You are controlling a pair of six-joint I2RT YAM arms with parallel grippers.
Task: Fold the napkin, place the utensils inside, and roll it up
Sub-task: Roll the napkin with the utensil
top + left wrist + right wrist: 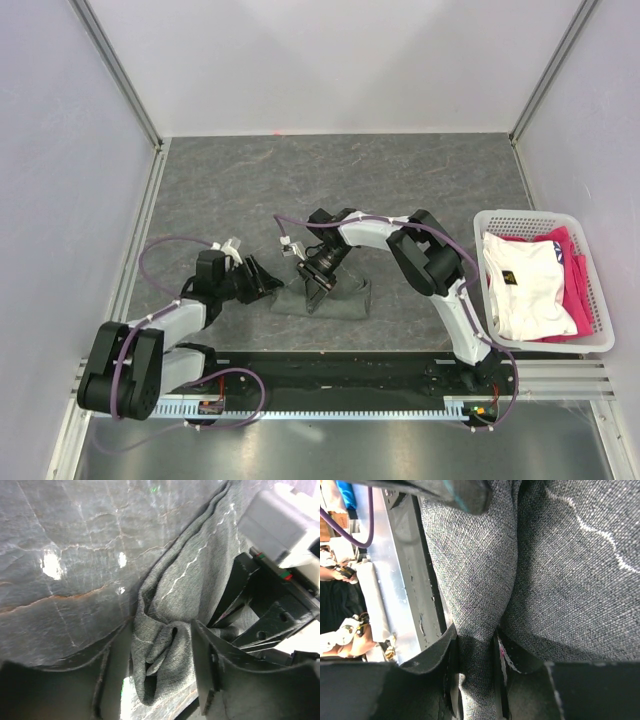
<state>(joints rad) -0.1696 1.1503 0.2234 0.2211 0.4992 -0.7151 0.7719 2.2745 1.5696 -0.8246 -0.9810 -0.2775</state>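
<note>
The dark grey napkin lies as a rolled, bunched bundle on the table between the two arms. My left gripper is at its left end; in the left wrist view the fingers close on the bunched roll end, with the cloth between them but not yet pinched. My right gripper is on top of the bundle's middle. In the right wrist view it pinches a fold of the napkin. The orange utensils are hidden.
A white plastic basket stands at the right edge with white fabric and pink fabric in it. The metal rail runs along the near edge, just in front of the napkin. Walls enclose the table on three sides.
</note>
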